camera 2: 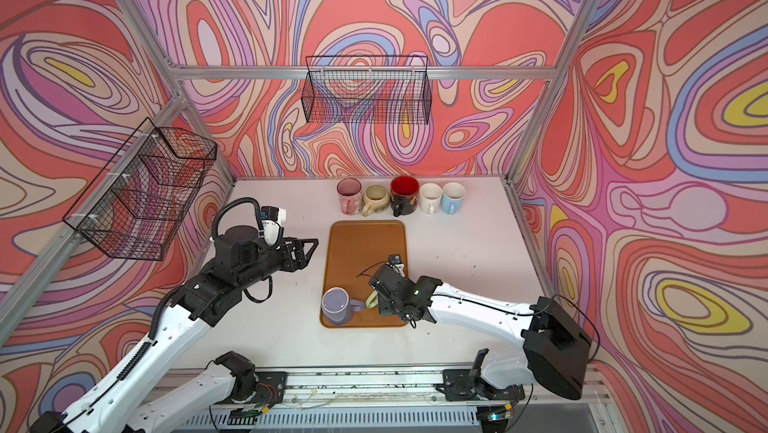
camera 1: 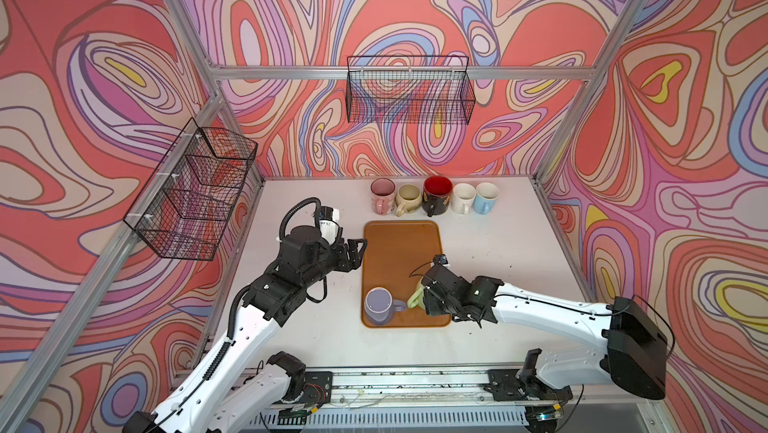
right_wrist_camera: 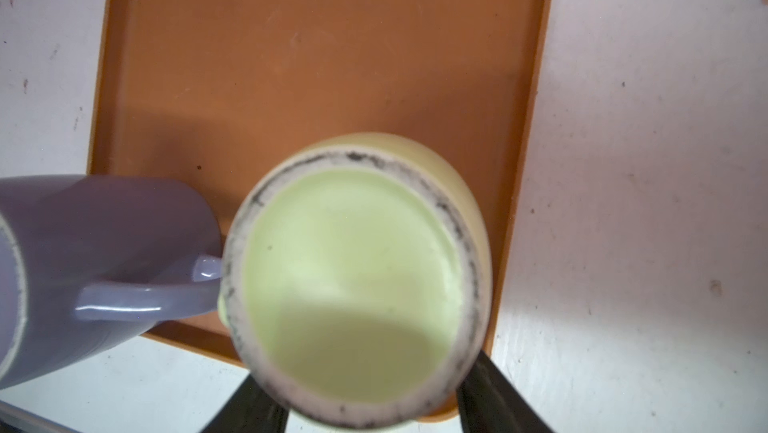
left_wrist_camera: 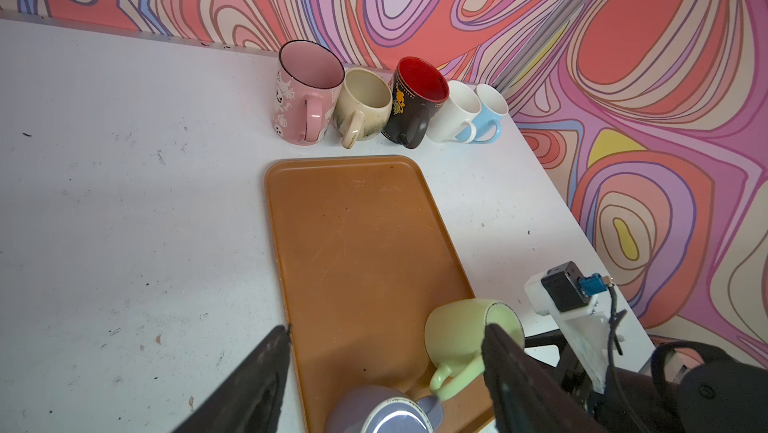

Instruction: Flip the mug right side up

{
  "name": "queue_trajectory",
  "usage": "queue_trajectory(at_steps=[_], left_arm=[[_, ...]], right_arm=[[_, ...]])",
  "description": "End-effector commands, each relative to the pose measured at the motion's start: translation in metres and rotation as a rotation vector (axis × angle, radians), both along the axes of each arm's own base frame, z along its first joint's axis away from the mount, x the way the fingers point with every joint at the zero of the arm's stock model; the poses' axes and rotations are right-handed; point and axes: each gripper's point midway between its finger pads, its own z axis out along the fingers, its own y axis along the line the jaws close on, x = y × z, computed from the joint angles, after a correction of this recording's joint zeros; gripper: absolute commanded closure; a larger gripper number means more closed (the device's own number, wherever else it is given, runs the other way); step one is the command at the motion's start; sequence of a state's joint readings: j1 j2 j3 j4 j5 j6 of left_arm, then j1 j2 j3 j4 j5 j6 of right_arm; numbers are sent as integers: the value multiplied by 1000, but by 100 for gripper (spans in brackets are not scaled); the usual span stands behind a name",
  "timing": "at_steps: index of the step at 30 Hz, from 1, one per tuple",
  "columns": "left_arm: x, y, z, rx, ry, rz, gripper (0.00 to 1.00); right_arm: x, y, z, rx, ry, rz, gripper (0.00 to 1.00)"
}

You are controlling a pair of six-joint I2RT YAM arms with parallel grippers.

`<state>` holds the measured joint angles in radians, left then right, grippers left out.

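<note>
two sets: left jaws apart, right jaws clamped on tilted green mug [left_wrist_camera: 455, 335]

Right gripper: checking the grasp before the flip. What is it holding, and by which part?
The right gripper grips the green mug by its body near the base, a finger on each side of the wall, not the handle.

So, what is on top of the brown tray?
A purple mug stands upside down at the tray's end nearest the robot. Beside it the right gripper holds a green mug tilted, base showing. Whether its rim touches the tray is hidden.
</note>
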<state>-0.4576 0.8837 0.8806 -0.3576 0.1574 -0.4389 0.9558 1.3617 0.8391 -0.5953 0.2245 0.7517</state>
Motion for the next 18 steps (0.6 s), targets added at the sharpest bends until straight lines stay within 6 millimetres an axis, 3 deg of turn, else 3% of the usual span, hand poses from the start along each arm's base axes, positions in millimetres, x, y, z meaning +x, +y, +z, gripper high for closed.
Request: queue_trajectory(at_steps=[1, 13, 15, 18], left_arm=[[-6, 0, -4, 3, 10, -13, 25], [-6, -1, -10, -3, 29, -16, 26], [-6, -9, -16, -24, 53, -42, 34], [-3, -23, -29, -47, 123, -86, 58]], right_arm=[[16, -1, 5, -21, -38, 6, 44], [62, -10, 7, 6, -31, 74, 43], [67, -8, 7, 6, -30, 94, 42], [73, -4, 6, 13, -27, 111, 42]])
